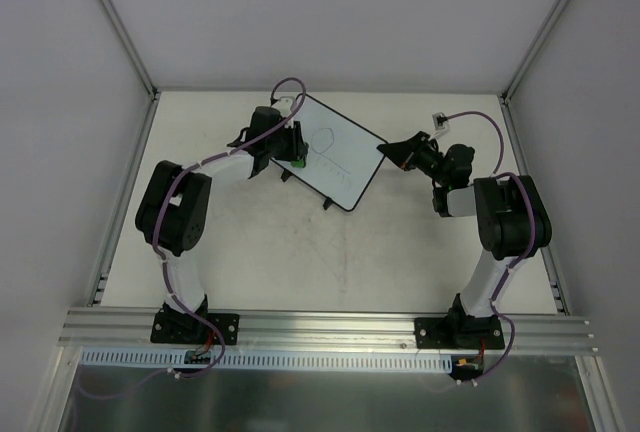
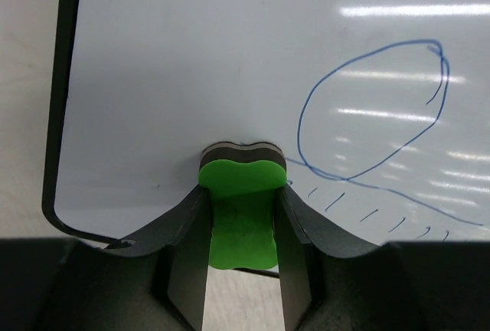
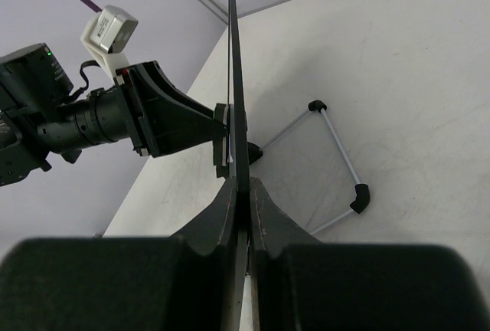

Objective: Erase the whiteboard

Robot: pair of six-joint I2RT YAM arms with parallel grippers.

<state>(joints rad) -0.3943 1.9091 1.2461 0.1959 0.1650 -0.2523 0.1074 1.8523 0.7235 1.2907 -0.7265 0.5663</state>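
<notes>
The whiteboard (image 1: 345, 167) stands tilted at the back middle of the table, with a blue loop and short strokes (image 2: 375, 109) drawn on it. My left gripper (image 1: 295, 149) is shut on a green eraser (image 2: 241, 208), whose dark felt end presses against the whiteboard (image 2: 191, 63) near its lower left corner, just left of the drawing. My right gripper (image 3: 246, 189) is shut on the board's right edge (image 3: 236, 78), which is seen edge-on in the right wrist view. In that view the left gripper (image 3: 218, 128) meets the board's left face.
A thin wire stand (image 3: 337, 155) with black feet rests on the table (image 1: 300, 252) behind the board. Grey enclosure walls close in the back and both sides. An aluminium rail (image 1: 320, 327) carrying both arm bases runs along the near edge.
</notes>
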